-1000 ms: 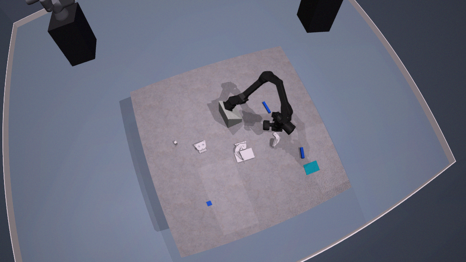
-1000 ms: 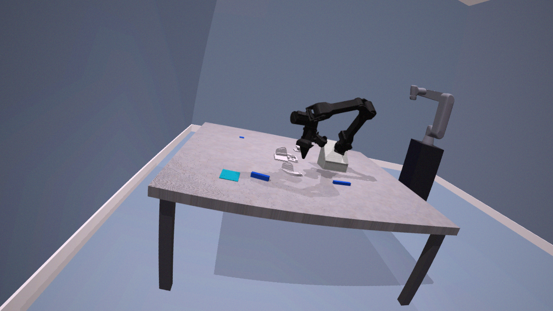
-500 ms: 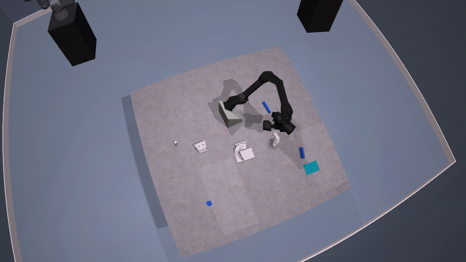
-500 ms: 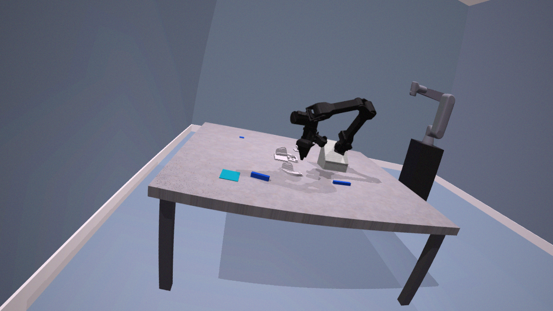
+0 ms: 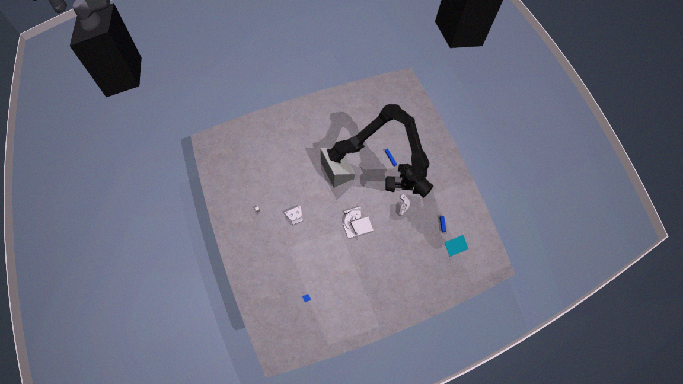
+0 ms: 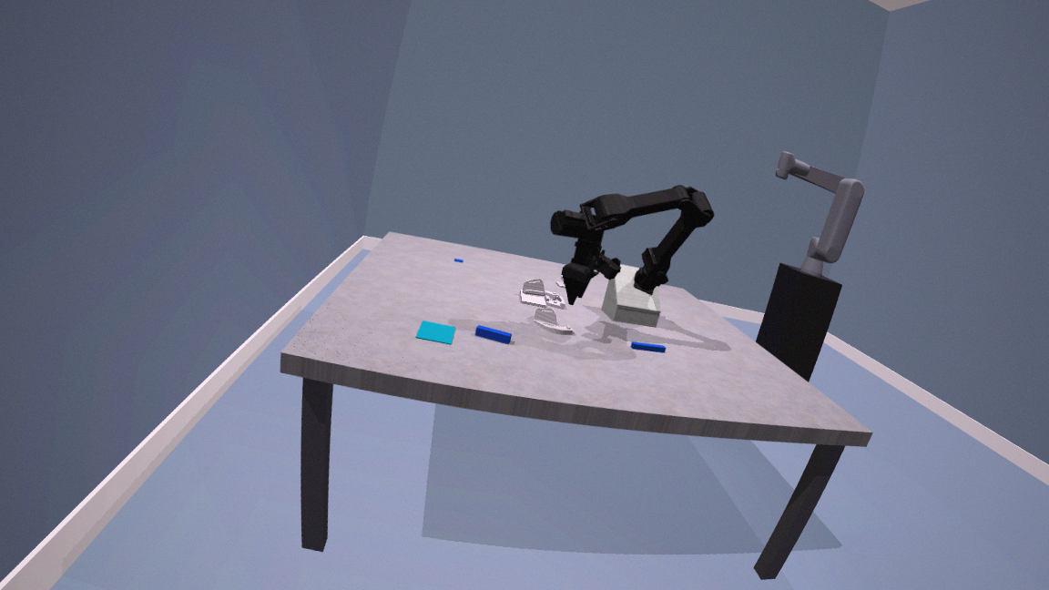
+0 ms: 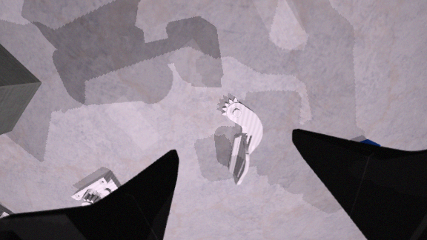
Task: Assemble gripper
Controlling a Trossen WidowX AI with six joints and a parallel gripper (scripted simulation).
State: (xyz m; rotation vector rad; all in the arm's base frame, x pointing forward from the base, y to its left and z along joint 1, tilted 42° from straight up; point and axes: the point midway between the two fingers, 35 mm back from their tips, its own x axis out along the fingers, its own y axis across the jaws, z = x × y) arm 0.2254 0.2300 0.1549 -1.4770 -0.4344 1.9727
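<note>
A loose white jaw [image 5: 405,205] [image 6: 546,320] [image 7: 256,126] with gear teeth lies on the table. My gripper [image 6: 573,299] [image 7: 234,144] is open and empty above the table, one finger on each side of this jaw in the wrist view. The white gripper base [image 5: 352,210] [image 7: 101,184] lies left of it in the top view. A second jaw [image 5: 361,225] [image 6: 533,287] lies over the base; whether it is on its pin I cannot tell. The white housing plate [image 5: 293,214] with two round holes lies apart, farther left.
One blue bar [image 5: 390,157] [image 6: 648,347] lies near the arm, another blue bar [image 5: 443,224] [image 6: 493,334] near a teal rectangle [image 5: 456,246] [image 6: 435,332]. A blue square [image 5: 306,297] [image 6: 458,260] and a small white block [image 5: 257,208] lie farther off. The arm stands on a grey-green block [image 5: 342,179] [image 6: 634,313] [image 7: 15,92].
</note>
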